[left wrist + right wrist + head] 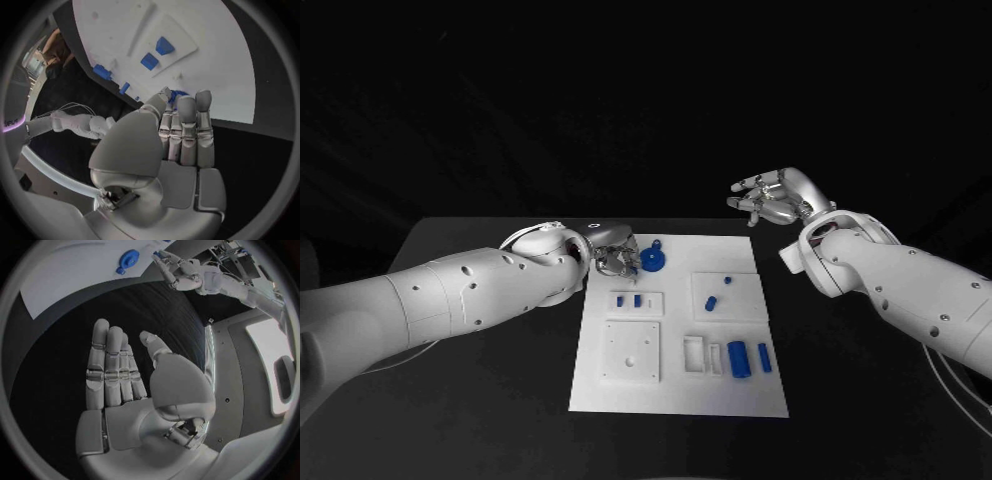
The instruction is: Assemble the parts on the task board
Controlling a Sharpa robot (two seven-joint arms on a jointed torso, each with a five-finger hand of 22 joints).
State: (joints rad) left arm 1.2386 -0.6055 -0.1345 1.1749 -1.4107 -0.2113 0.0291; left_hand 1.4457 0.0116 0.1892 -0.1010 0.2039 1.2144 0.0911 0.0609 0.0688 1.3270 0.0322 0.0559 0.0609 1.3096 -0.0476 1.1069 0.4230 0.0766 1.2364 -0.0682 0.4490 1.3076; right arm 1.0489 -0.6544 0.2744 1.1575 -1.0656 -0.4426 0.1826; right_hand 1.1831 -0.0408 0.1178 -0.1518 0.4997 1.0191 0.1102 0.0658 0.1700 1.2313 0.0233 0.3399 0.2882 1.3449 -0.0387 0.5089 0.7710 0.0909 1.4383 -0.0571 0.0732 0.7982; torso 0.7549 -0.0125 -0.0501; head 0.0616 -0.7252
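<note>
Crowding the round blue part (653, 262), left hand (610, 256) fingers (186, 131).

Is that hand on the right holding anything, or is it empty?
Empty and open. The right hand hangs above the black table, off the task board; in its wrist view the fingers are straight, the palm bare.

Dim scene w/ black surroundings, light from above falling brightest on the white task board (678, 330), soft shadows beside its raised blocks, mild sheen on both silver hands, head view fairly sharp, wrist views heavily fisheye-bent at rims w/ dark vignette frame.
</note>
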